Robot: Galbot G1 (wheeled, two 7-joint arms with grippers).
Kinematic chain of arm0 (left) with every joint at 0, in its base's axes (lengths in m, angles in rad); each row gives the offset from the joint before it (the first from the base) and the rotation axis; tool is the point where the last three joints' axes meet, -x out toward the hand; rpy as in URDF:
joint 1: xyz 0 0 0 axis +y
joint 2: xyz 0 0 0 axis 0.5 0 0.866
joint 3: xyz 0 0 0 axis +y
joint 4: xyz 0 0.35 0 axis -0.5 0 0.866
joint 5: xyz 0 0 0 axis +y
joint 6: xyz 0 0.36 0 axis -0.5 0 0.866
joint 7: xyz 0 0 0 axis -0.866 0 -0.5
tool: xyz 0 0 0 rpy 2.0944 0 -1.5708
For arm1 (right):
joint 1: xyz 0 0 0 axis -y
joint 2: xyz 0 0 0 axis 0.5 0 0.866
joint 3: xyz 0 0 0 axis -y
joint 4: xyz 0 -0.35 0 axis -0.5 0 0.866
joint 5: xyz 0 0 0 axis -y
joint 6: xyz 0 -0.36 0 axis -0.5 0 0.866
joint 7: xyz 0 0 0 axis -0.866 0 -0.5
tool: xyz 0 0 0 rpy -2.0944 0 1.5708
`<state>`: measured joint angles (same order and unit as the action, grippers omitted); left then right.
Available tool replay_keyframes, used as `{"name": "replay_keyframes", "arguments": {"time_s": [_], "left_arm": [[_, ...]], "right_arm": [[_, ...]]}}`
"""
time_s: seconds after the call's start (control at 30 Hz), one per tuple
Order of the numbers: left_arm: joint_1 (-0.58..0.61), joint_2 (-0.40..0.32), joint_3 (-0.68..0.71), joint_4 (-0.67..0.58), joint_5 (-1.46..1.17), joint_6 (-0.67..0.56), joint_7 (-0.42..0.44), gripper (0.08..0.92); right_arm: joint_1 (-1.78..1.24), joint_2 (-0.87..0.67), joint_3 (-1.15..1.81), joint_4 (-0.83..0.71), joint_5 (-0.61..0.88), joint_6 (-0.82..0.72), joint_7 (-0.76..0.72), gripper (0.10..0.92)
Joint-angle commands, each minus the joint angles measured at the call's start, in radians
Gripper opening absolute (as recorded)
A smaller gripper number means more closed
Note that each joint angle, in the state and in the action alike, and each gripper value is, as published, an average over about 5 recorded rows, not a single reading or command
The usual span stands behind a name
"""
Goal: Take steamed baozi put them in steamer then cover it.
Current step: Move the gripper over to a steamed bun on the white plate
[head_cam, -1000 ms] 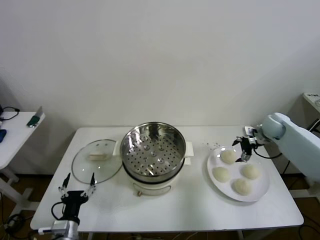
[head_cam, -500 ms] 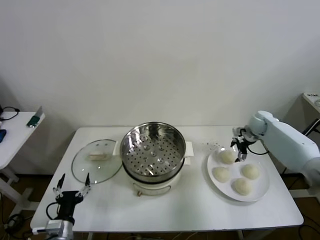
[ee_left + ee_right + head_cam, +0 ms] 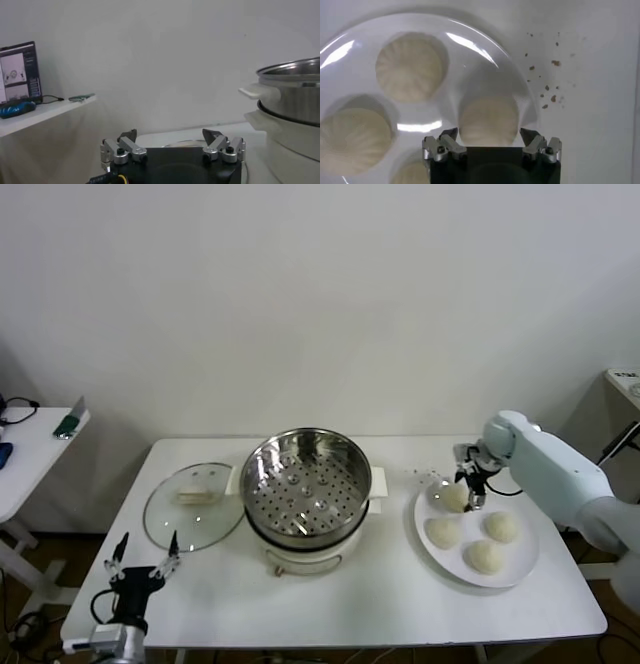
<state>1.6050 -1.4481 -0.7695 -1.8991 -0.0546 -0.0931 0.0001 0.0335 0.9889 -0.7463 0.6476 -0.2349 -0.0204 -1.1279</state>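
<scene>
Several cream-white baozi lie on a white plate (image 3: 520,569) at the right. My right gripper (image 3: 468,482) is open just above the far-left baozi (image 3: 452,497), its fingers straddling that bun (image 3: 488,121) without touching it. The other baozi (image 3: 500,527) (image 3: 442,532) (image 3: 486,557) lie beside it. The steel steamer (image 3: 307,484) stands open at the table's middle, its perforated tray bare. The glass cover (image 3: 193,506) lies flat on the table left of it. My left gripper (image 3: 140,562) is open and empty, low at the table's front left corner.
Brown crumbs (image 3: 547,90) lie on the table by the plate's rim. A side table (image 3: 30,449) with a phone stands at the far left. In the left wrist view the steamer (image 3: 292,107) rises close by.
My right gripper has moved left over the plate and come down onto the far-left baozi. My left gripper has drifted a little left at the front corner.
</scene>
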Motion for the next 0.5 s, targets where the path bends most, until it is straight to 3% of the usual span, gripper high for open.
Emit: {"name": "replay_keyframes", "arguments": {"time_s": [0.03, 0.5], "left_arm": [[0.0, 0.0, -0.002, -0.001, -0.003, 0.001, -0.001, 0.823], [0.007, -0.001, -0.005, -0.007, -0.004, -0.001, -0.001, 0.823]], "right_arm": [[-0.003, 0.026, 0.012, -0.035, -0.024, 0.014, -0.001, 0.771], [0.017, 0.005, 0.001, 0.012, -0.005, 0.036, -0.008, 0.704]]}}
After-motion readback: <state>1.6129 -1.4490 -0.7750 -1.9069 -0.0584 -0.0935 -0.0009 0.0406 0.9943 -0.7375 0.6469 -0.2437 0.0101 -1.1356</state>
